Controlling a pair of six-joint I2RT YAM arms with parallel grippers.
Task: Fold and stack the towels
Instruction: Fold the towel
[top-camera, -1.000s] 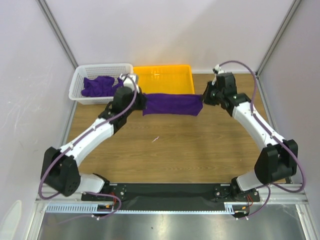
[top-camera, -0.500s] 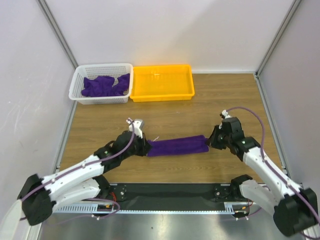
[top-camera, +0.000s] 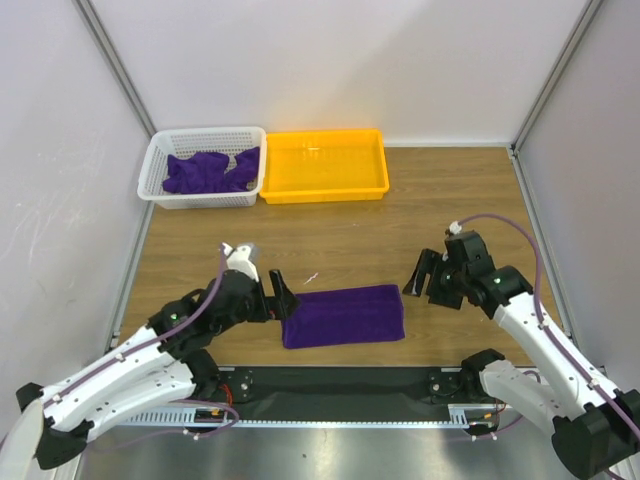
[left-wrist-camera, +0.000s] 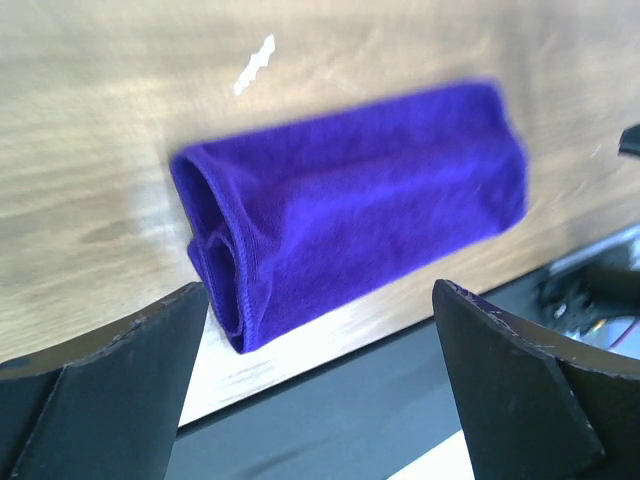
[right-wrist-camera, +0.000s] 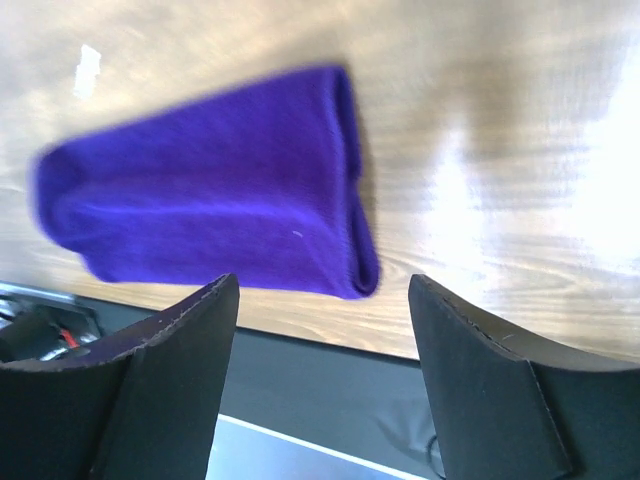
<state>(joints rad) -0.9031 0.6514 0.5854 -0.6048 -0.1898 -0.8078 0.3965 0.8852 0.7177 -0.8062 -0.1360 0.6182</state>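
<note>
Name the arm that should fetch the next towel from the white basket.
Left, probably. The white basket with the crumpled towels sits at the far left corner, on the left arm's side. The left claw is open and empty; the right claw, also open, is farther across the table.

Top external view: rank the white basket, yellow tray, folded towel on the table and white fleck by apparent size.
1-2. white basket and yellow tray: look about alike, no call.
3. folded towel: similar width, shallower, though nearer the camera.
4. white fleck: by far the smallest.
</note>
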